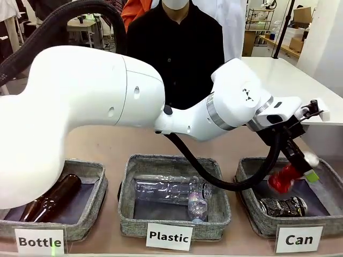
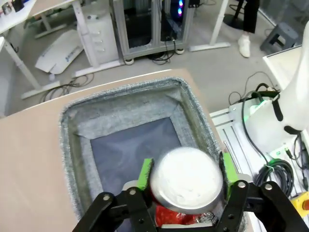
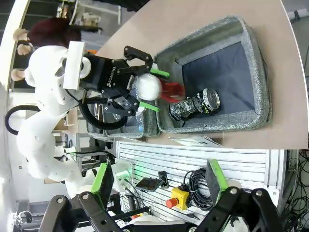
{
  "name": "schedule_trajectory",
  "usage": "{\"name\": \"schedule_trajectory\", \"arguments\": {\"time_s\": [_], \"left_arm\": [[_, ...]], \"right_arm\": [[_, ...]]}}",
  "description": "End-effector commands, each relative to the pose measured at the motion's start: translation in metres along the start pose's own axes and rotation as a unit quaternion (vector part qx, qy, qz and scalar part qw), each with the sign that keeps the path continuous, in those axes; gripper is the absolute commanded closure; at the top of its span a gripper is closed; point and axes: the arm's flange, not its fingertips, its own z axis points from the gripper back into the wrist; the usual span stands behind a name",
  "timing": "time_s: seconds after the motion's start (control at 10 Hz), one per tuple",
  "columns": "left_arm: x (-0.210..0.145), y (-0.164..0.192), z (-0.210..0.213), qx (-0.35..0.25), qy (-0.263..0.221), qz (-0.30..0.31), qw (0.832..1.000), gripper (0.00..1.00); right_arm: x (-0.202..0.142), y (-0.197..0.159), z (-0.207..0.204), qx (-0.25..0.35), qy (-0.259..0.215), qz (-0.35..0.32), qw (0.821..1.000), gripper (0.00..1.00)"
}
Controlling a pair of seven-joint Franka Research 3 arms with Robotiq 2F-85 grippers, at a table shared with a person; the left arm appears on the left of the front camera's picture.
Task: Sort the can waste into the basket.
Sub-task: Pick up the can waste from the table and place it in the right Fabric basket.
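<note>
Here the left gripper point(image 1: 298, 162) hangs over the basket labelled "Can" point(image 1: 252, 219), jaws spread. The red can point(image 1: 282, 178) sits between the green pads point(image 2: 144, 173), blurred in the front view, and whether the pads touch it cannot be told. In the left wrist view its silver top point(image 2: 186, 180) faces the camera, so its long axis runs across the fingers, with the red body pointing down toward the dark base of the basket.

The dark can point(image 1: 283, 206) lies on its side on that base, near the front wall, long axis roughly across the basket, with its silver end toward the robot's right.

The right gripper point(image 3: 159, 186) is away from the baskets, fingers wide apart with nothing between them.

A clear plastic bottle point(image 1: 169, 190) lies in the "Plastic" basket point(image 1: 128, 214), and a brown glass bottle point(image 1: 53, 197) lies in the "Bottle" basket point(image 1: 96, 206).
</note>
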Motion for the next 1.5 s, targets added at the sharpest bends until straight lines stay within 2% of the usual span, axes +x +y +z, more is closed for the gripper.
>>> {"name": "schedule_trajectory", "arguments": {"time_s": [0.0,0.2,0.3,0.6,0.8,0.9,1.0,1.1,1.3,1.4], "left_arm": [[0.001,-0.006,0.009,0.011,0.003,-0.005,1.000,0.00],[0.001,-0.007,0.021,0.014,-0.003,0.010,1.000,0.00],[-0.003,-0.010,0.044,0.020,-0.008,0.034,0.999,0.00],[-0.048,-0.039,0.155,0.049,-0.002,0.142,0.989,0.00],[-0.088,-0.080,0.223,0.041,0.034,0.227,0.972,0.00],[-0.108,-0.096,0.257,0.033,0.028,0.256,0.966,0.00],[-0.132,-0.115,0.289,0.053,0.001,0.287,0.956,0.00],[-0.161,-0.128,0.322,0.075,-0.039,0.321,0.943,0.00],[-0.242,-0.157,0.390,0.118,-0.129,0.416,0.892,0.00],[-0.285,-0.173,0.409,0.124,-0.150,0.468,0.862,0.00]], "right_arm": [[0.000,0.000,0.000,0.004,0.001,0.003,1.000,0.00],[0.000,0.000,0.000,0.004,0.001,0.003,1.000,0.00],[0.000,0.000,0.000,0.000,0.000,0.000,1.000,0.00],[0.027,0.019,-0.034,-0.028,0.058,0.014,0.998,0.00],[0.052,0.041,-0.070,-0.039,0.078,0.016,0.996,0.00],[0.063,0.056,-0.094,-0.036,0.086,0.027,0.995,0.00],[0.072,0.072,-0.121,-0.039,0.107,0.041,0.993,0.00],[0.081,0.088,-0.154,-0.039,0.121,0.056,0.990,0.00],[0.093,0.122,-0.228,0.028,0.148,0.079,0.985,0.00],[0.097,0.131,-0.252,0.089,0.145,0.075,0.983,0.00]]}}
